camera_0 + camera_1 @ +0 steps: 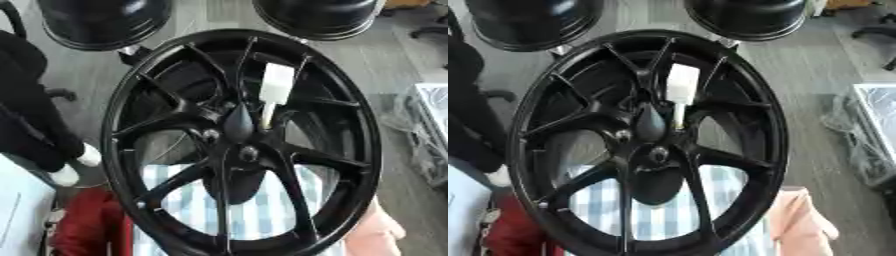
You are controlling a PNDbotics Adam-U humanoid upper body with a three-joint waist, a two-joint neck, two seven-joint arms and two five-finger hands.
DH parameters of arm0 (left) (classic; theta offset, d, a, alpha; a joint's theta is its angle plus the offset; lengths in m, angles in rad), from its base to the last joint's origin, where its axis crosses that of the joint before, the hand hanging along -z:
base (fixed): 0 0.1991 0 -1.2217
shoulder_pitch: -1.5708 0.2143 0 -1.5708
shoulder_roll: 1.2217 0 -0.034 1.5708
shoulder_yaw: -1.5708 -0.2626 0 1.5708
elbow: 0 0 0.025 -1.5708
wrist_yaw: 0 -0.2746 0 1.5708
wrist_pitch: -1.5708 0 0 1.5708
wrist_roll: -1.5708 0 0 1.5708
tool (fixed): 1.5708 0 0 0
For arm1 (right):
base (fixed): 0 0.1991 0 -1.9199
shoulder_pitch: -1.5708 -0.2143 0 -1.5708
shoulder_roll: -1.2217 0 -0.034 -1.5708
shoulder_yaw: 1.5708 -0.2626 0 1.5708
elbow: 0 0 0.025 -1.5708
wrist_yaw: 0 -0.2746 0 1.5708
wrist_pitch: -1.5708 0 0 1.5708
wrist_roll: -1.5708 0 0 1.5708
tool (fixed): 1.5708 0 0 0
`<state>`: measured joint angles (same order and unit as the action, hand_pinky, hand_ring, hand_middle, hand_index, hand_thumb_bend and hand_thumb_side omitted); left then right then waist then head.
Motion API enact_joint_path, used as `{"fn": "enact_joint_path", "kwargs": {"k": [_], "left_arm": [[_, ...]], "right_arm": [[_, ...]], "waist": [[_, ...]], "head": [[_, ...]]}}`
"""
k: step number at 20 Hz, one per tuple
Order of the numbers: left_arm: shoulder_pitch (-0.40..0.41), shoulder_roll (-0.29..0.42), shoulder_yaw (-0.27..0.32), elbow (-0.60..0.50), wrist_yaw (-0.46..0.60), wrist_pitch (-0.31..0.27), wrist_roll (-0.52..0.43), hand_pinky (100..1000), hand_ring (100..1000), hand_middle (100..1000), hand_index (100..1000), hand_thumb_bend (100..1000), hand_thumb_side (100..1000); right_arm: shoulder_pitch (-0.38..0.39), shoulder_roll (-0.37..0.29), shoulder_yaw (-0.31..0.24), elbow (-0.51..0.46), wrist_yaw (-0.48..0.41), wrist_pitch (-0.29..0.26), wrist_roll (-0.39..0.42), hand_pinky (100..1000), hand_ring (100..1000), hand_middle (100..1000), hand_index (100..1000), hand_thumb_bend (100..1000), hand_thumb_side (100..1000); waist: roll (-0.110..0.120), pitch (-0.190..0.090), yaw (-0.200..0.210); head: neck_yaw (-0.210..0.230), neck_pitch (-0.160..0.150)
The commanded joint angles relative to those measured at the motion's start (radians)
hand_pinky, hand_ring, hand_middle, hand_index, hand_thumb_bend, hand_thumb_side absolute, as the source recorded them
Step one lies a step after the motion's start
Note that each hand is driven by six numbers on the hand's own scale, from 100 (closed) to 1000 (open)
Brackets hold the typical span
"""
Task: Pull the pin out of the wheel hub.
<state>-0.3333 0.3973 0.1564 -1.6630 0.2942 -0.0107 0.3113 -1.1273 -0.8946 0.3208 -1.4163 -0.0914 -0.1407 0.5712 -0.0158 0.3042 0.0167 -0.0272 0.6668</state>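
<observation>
In the left eye view, the pin (273, 92) stood nearly upright in the hub (238, 131), its white handle uppermost, above the wheel (118, 150) centre. In the right eye view, neither hand showed, so their state and nearness couldn't be told.

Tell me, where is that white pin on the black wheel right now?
The white pin stands in the upper middle of both views, above the hub centre of the black wheel, its thin lower end running down beside the hub between the upper spokes.

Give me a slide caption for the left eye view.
Black spoked wheel seen from above, white-handled pin standing in its hub; neither robot hand in view.
</observation>
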Motion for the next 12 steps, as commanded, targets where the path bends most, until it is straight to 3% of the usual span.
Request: {"fn": "enact_joint_path", "kwargs": {"k": [1, 3, 7, 10, 12], "left_arm": [[-0.002, 0.04, 0.003, -0.013, -0.005, 0.001, 0.0, 693, 796, 706, 724, 207, 594], [0.0, 0.043, 0.003, -0.014, -0.004, 0.001, 0.0, 693, 796, 706, 723, 207, 594], [0.002, 0.045, 0.004, -0.016, -0.002, 0.003, 0.0, 693, 796, 706, 723, 207, 594], [0.0, 0.045, 0.002, -0.017, 0.0, 0.004, -0.002, 693, 797, 707, 723, 206, 595], [-0.001, 0.043, 0.002, -0.018, 0.001, 0.004, -0.002, 693, 797, 707, 723, 206, 596]], "right_arm": [[-0.059, -0.014, 0.037, 0.022, 0.035, -0.046, 0.097, 788, 760, 707, 785, 100, 349], [-0.096, 0.008, 0.061, 0.037, 0.057, -0.081, 0.168, 792, 764, 711, 787, 100, 361], [-0.158, 0.055, 0.106, 0.049, 0.098, -0.153, 0.306, 811, 790, 733, 797, 100, 469], [-0.188, 0.089, 0.166, 0.051, 0.14, -0.213, 0.332, 828, 805, 748, 809, 100, 568], [-0.208, 0.115, 0.206, 0.049, 0.184, -0.266, 0.335, 839, 814, 754, 814, 100, 589]], "waist": [[-0.002, -0.026, -0.004], [-0.004, -0.023, -0.007], [-0.006, -0.019, -0.009], [-0.006, -0.016, -0.006], [-0.004, -0.014, -0.005]], "head": [[0.003, -0.003], [0.002, -0.008], [0.001, -0.012], [-0.002, -0.013], [-0.004, -0.012]]}}
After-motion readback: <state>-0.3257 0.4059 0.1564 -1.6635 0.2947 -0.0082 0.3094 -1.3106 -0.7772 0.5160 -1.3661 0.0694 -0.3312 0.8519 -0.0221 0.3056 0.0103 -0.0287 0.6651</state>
